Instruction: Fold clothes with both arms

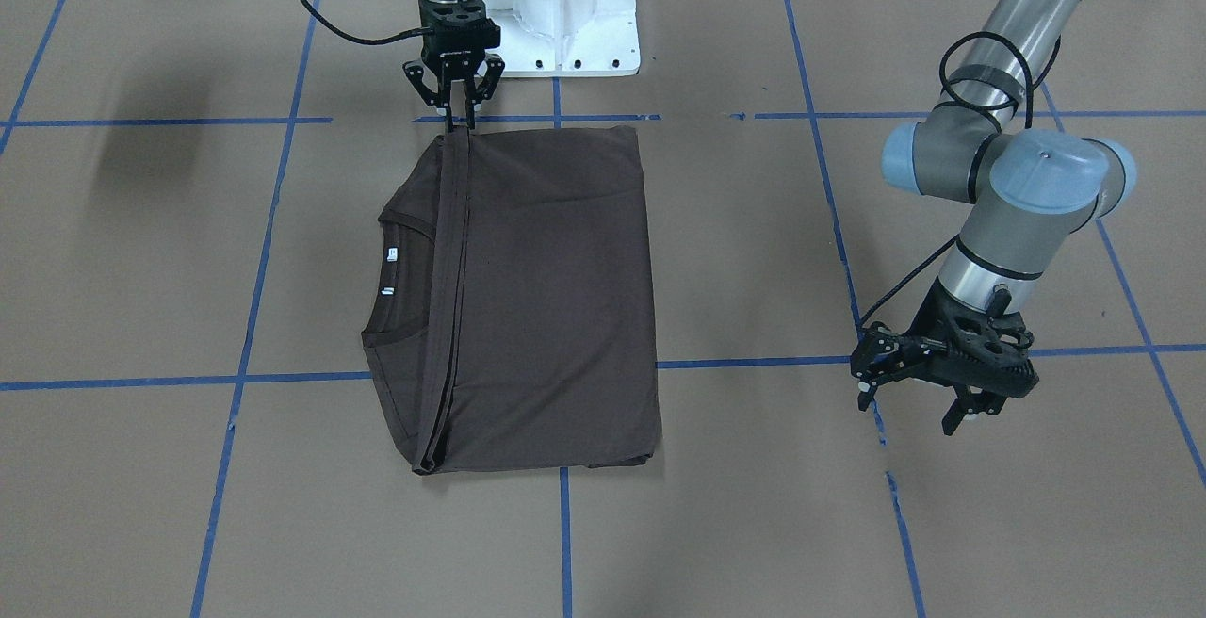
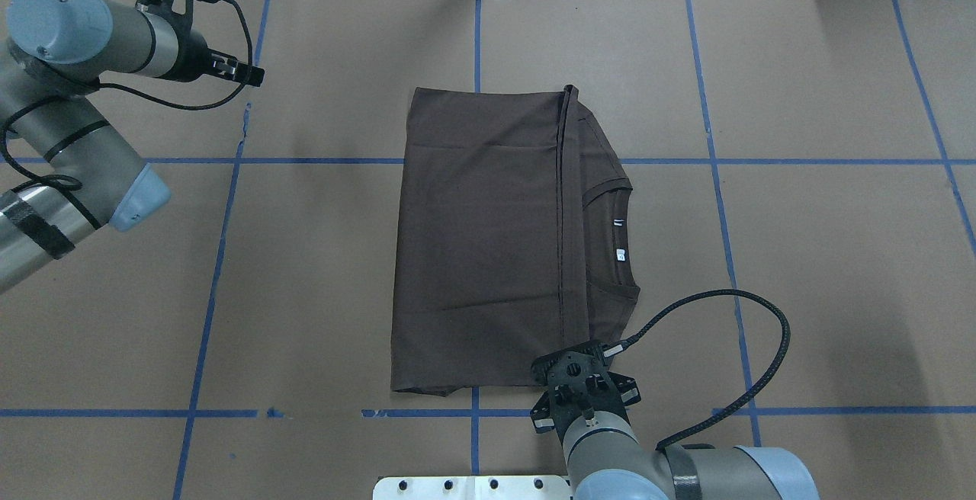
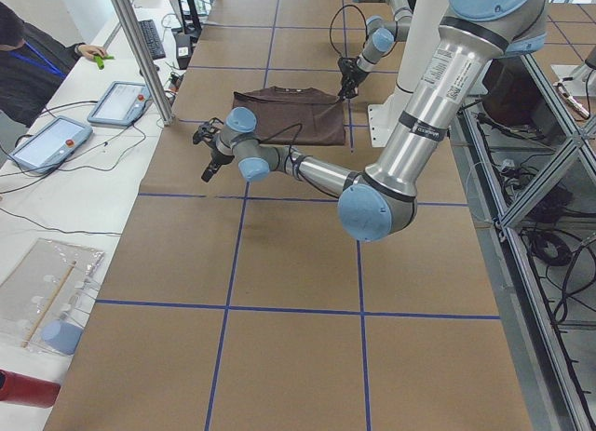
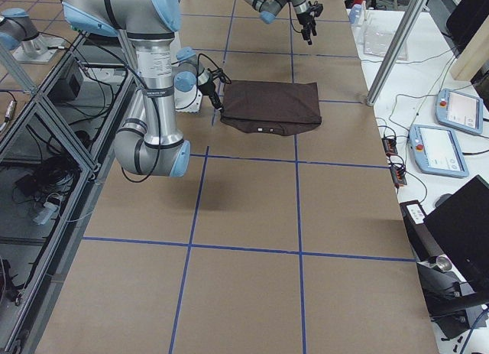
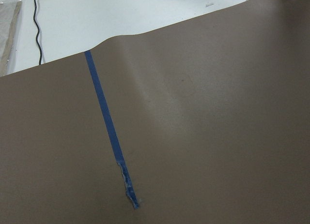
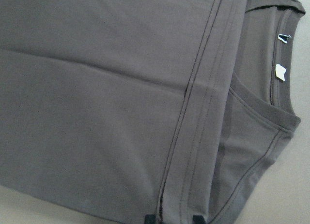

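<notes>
The clothes are one dark brown T-shirt [image 1: 546, 298] [image 2: 480, 241], folded into a flat rectangle in the middle of the table. Its bottom hem band lies across the chest. The ribbed collar [image 2: 610, 187] and white neck tags [image 2: 619, 254] show beside the band. My right gripper [image 1: 462, 123] stands upright at the shirt's corner nearest the robot base. In the right wrist view its fingertips [image 6: 151, 218] are still apart with the hem band between them, closing but not yet shut on it. My left gripper [image 1: 906, 415] hovers open and holds nothing, well off to the shirt's side over bare paper.
The white pedestal base [image 1: 561, 15] stands just behind the right gripper. Blue tape lines [image 5: 106, 122] grid the brown paper cover. Beyond the table's far edge are a metal pole [image 3: 140, 49], tablets [image 3: 121, 101] and a seated person [image 3: 28, 59].
</notes>
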Controlling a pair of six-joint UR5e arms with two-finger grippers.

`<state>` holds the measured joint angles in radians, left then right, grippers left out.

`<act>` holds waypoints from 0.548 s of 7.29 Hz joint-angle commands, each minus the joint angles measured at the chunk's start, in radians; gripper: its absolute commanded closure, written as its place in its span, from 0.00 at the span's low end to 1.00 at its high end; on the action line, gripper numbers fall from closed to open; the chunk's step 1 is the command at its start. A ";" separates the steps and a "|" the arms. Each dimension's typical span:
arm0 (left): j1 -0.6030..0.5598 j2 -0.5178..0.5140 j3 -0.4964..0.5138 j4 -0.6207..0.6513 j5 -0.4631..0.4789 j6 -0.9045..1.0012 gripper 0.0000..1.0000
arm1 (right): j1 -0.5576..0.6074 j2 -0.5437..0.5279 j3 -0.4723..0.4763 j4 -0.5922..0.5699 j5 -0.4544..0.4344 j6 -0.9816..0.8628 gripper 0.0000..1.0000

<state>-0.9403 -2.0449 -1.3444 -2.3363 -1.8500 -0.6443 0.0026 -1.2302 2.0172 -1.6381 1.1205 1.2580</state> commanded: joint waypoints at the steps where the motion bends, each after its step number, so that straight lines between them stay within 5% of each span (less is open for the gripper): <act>1: 0.000 0.000 0.001 0.000 0.000 0.000 0.00 | 0.013 0.000 0.000 -0.002 0.001 -0.020 0.77; 2: 0.000 0.000 0.001 0.000 0.000 0.000 0.00 | 0.016 0.000 0.001 -0.002 -0.001 -0.026 0.93; 4: 0.000 0.000 0.001 0.000 0.000 0.000 0.00 | 0.025 0.001 0.009 0.000 -0.004 -0.026 1.00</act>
<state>-0.9404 -2.0448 -1.3438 -2.3363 -1.8500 -0.6443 0.0209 -1.2293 2.0208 -1.6395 1.1180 1.2330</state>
